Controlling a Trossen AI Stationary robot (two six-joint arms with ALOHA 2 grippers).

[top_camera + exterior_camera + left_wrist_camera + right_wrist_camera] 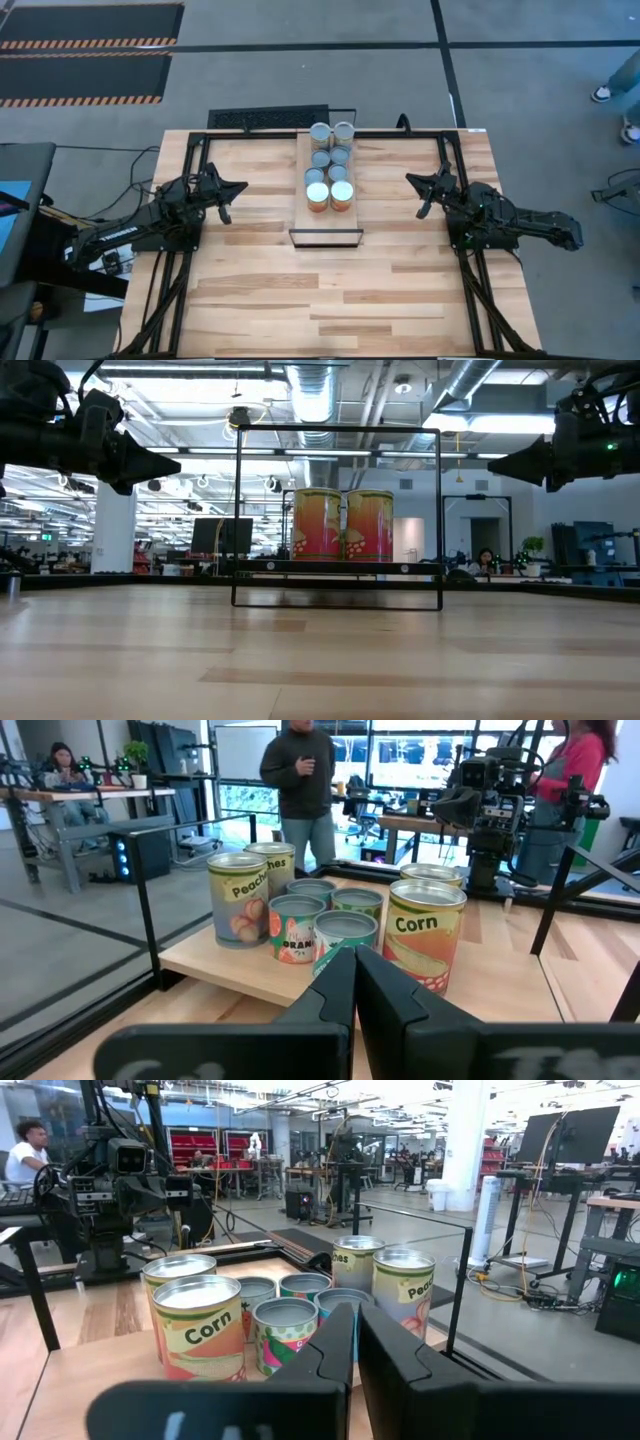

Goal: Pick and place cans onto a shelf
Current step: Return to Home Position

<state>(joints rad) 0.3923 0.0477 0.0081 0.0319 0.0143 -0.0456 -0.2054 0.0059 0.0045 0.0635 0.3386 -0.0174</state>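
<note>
Eight small silver-topped metal cans (317, 193) stand upright, long axes vertical, paired along one end of the narrow light-wood shelf (327, 222). They are probably rigid, slick and weighty, best gripped across the labelled sides. Left pincer (243, 186) and right pincer (409, 179) hover clenched and empty, flanking the shelf.

Holds the left arm (140, 225) and right arm (510, 218) folded at opposite sides, left gripper (238, 187) and right gripper (412, 180) raised, pointing inward toward each other, well apart, both closed on nothing.
</note>
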